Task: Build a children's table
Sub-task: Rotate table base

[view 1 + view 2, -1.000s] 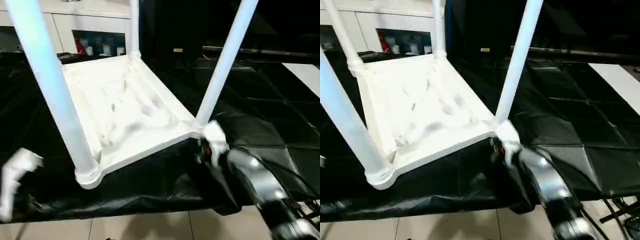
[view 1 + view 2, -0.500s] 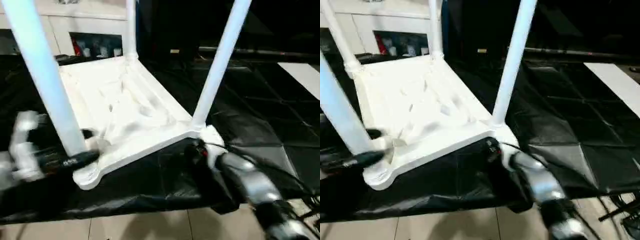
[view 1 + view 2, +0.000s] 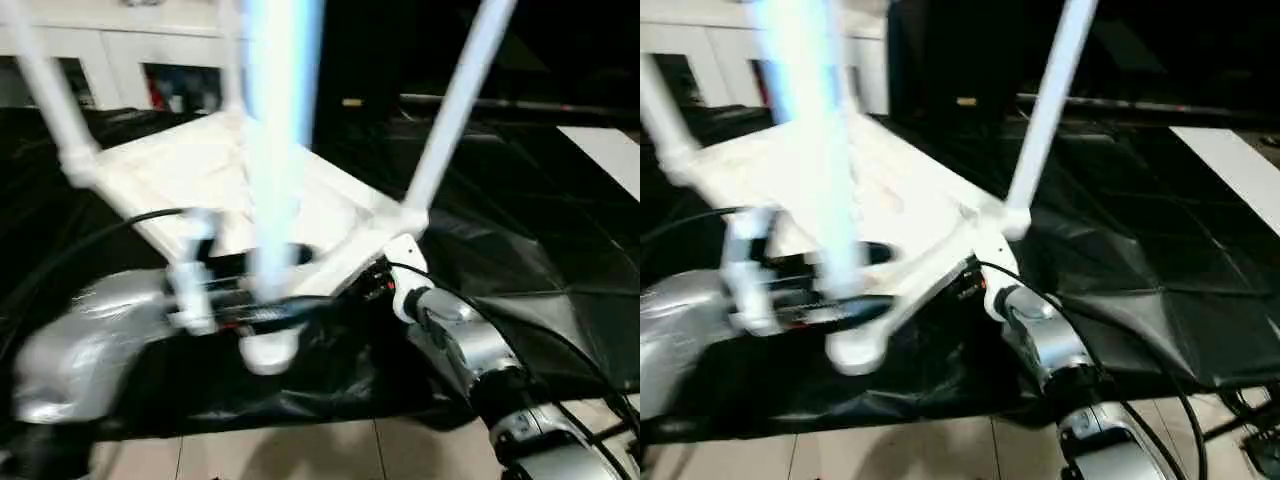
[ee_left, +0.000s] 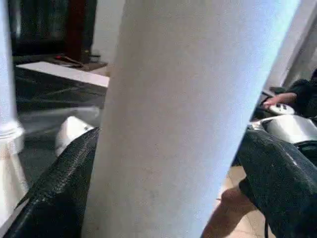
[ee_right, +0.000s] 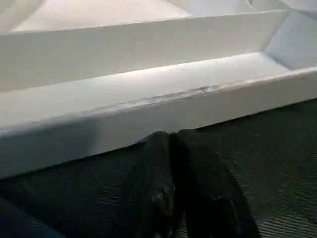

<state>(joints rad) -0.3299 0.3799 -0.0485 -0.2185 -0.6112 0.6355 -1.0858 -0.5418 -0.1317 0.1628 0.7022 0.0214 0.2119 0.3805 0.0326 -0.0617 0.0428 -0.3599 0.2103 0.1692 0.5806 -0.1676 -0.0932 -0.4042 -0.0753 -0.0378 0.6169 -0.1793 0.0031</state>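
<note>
The children's table (image 3: 190,165) lies upside down on the black cloth, legs pointing up. My left gripper (image 3: 268,308) is open, with its black fingers (image 4: 59,193) on either side of the nearest leg (image 3: 280,150), close above that leg's corner socket (image 3: 266,350). Whether the fingers touch the leg I cannot tell. My right gripper (image 5: 171,144) is shut, its fingertips against the outer rim (image 5: 163,111) of the tabletop, just beside the near right corner (image 3: 395,245). Another leg (image 3: 455,110) rises from that corner, and a third leg (image 3: 45,90) stands at the far left.
The black-draped work table ends close in front of me at a tiled floor (image 3: 300,455). A white cabinet (image 3: 150,50) stands behind. A white panel (image 3: 610,150) lies on the cloth at far right. A person's hand (image 4: 273,100) shows in the left wrist view.
My left arm has swung in from the left and its open fingers now stand around the nearest leg. The table has turned, its near corner moving right. The right gripper stays shut at the rim.
</note>
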